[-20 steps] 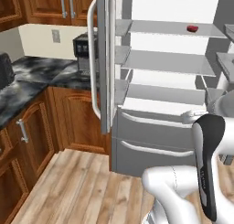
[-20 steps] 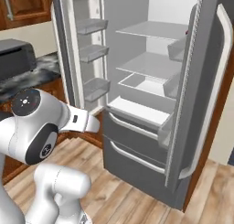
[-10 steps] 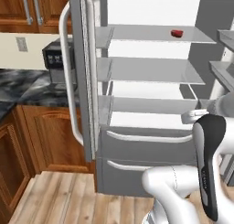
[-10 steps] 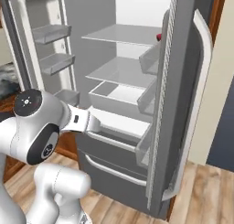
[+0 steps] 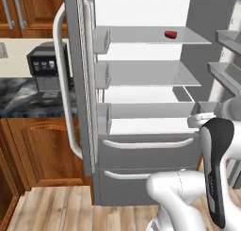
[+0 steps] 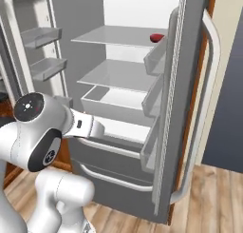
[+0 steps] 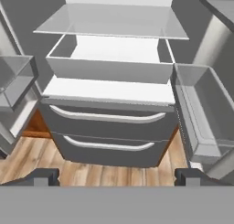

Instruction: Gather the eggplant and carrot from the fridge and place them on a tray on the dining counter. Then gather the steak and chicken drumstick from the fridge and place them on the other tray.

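the fridge (image 5: 141, 145) is seen with both doors swung open. a small red item (image 5: 171, 34), probably the steak though too small to be sure of, is seen on the top shelf, at the upper right of the left base view and top centre of the right base view (image 6: 155, 37). the gripper (image 7: 117, 176) is held wide and empty, aimed at the two drawers (image 7: 107, 131) in the hand view. the red item therefore lies well above the line of the fingers, so a clear upward reach is judged necessary.

floor: you have light wood planks (image 5: 52, 211) | left: brown wood cabinets (image 5: 44, 150), marbled counter (image 5: 19, 95), black coffee machine (image 5: 44, 70)
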